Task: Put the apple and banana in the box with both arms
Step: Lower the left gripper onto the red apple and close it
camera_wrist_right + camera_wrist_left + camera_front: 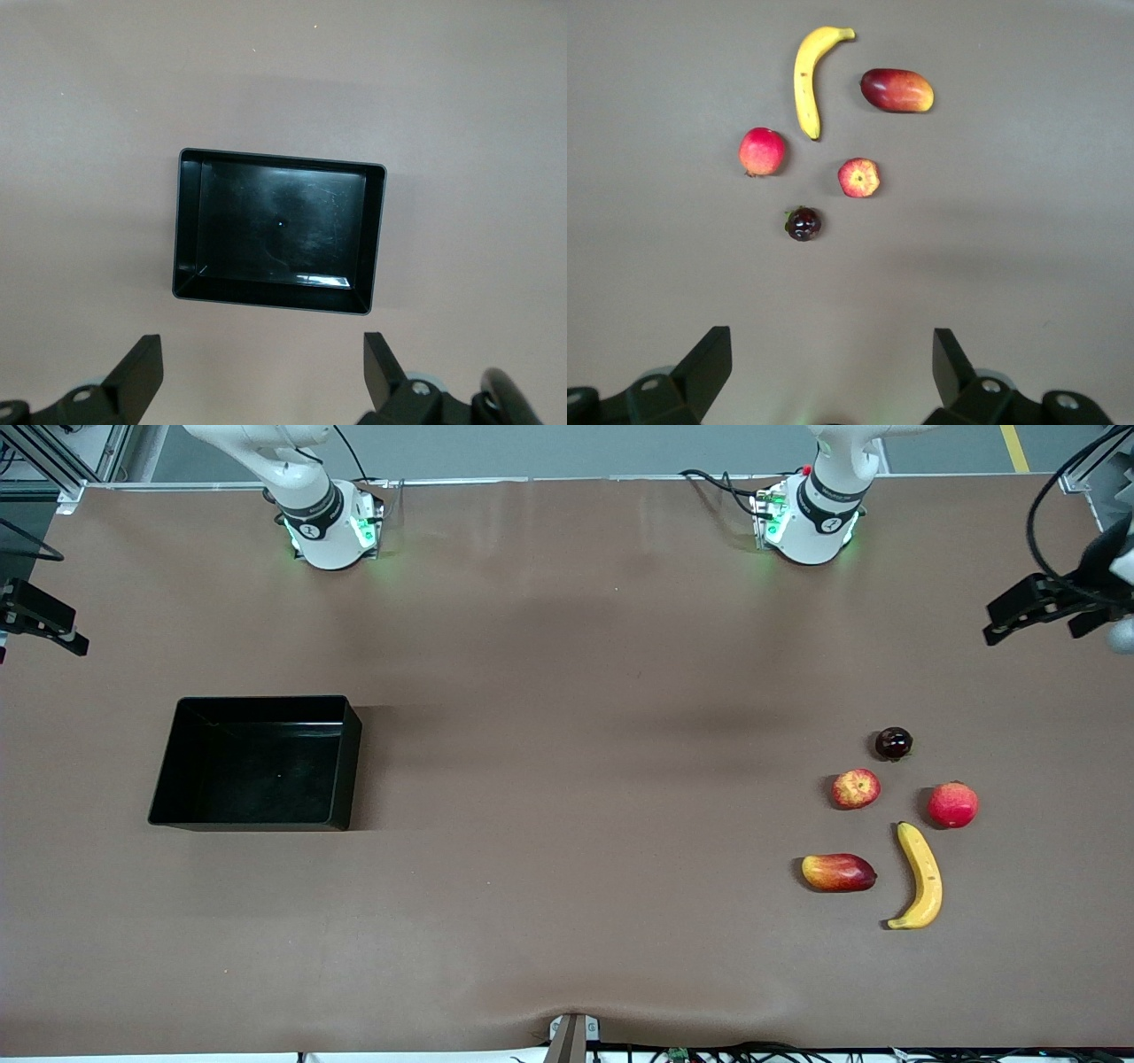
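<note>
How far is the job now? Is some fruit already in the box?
Nothing is done yet: the box holds no fruit. The apple and the banana lie on the table at the left arm's end. Nothing is in hand: the left gripper and the right gripper are open, raised. Both placements remain.

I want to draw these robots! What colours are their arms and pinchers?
Both arms are white with dark grey bands at the joints, black cables and green lights glowing at their bases. The left gripper and right gripper are black, each with two flat, angular jaws.
</note>
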You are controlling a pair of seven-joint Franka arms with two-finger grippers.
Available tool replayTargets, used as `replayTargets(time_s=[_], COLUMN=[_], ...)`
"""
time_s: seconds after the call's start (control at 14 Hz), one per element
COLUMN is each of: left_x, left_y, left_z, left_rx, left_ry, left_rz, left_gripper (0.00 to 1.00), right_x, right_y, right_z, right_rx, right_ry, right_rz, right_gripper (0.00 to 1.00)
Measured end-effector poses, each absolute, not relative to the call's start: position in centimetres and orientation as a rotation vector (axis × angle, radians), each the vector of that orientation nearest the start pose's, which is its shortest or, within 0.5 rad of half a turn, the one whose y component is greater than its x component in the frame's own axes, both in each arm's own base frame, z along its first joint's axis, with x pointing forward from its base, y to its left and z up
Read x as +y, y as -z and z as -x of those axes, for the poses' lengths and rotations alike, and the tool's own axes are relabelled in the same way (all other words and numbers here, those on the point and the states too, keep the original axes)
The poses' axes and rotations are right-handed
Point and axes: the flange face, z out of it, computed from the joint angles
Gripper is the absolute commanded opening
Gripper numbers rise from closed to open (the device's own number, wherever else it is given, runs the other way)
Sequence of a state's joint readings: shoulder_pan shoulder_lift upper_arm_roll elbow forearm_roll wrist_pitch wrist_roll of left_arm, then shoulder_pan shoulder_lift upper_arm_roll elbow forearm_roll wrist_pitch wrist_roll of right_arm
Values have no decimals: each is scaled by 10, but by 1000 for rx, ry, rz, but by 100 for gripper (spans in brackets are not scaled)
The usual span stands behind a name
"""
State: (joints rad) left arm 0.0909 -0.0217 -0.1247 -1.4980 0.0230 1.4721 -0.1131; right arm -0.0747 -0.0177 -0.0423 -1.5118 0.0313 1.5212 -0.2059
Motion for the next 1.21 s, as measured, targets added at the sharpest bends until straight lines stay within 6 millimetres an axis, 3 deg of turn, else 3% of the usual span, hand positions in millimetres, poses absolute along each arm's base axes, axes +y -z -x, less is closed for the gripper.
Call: replayTargets(time_s=[0.43, 0.57, 0.71, 0.93, 1.07, 1.21], left_x=[-21, -24, -21, -20, -26, -32], left_y=[-661, -646, -603, -493, -423, -366], left_z=[-541, -550, -575, -613, -621, -620], left_rx=[-111, -101, -84, -12, 24, 50], left_ry=[-4, -46, -80, -79, -56, -25], left_rz=[3115, 3116, 3110, 3080, 3087, 3101], left_gripper=[100, 100, 100, 100, 100, 100], right_x=[-62, -69, -84, -100, -115, -131], right_y=[-658, -650, -638, -618, -602, -582], right_z=[-542, -547, -555, -566, -572, -577], right_rx=[-135, -116, -76, -35, 5, 44], right_ry=[56, 43, 43, 14, -20, -67], right_rz=[3112, 3112, 3115, 3115, 3112, 3106], right_gripper=[100, 100, 100, 100, 100, 100])
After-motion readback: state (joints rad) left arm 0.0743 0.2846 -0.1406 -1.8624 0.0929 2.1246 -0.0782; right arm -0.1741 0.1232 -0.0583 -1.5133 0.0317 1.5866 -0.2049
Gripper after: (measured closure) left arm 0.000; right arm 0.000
